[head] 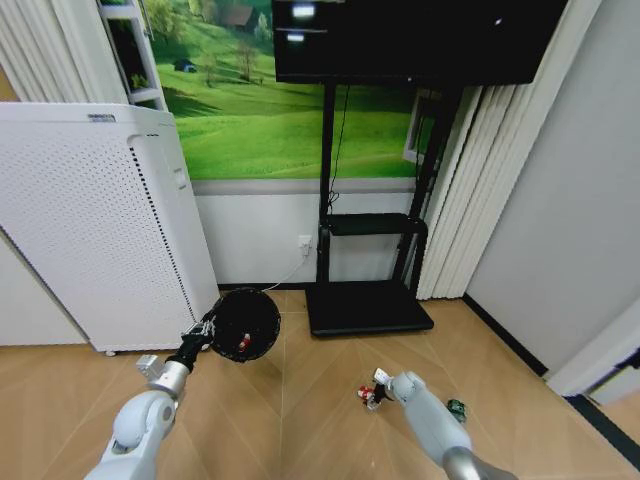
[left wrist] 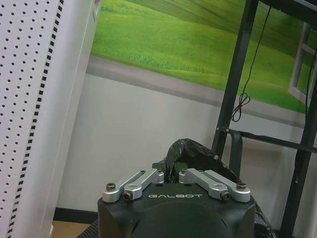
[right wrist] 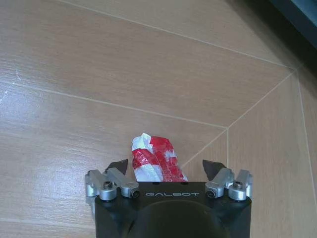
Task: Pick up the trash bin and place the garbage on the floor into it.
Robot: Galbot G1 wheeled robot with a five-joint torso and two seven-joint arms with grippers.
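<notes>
Your trash bin (head: 246,324) is tipped on its side in the air, its long axis running roughly toward the head camera, so you look straight into the round mouth; a red-and-white scrap (head: 243,345) lies inside. It hangs just beside the white air purifier (head: 95,220). Your left gripper (head: 203,331) reaches forward from a low, extended arm, fingers pinched shut on the bin's black liner (left wrist: 190,151) at the rim. Your right gripper (right wrist: 165,167) points down at the floor (right wrist: 148,74), well apart from the purifier, fingers spread wide either side of a crumpled red-and-white scrap (right wrist: 154,158). A small crumpled green wrapper (head: 457,408) lies near that arm.
</notes>
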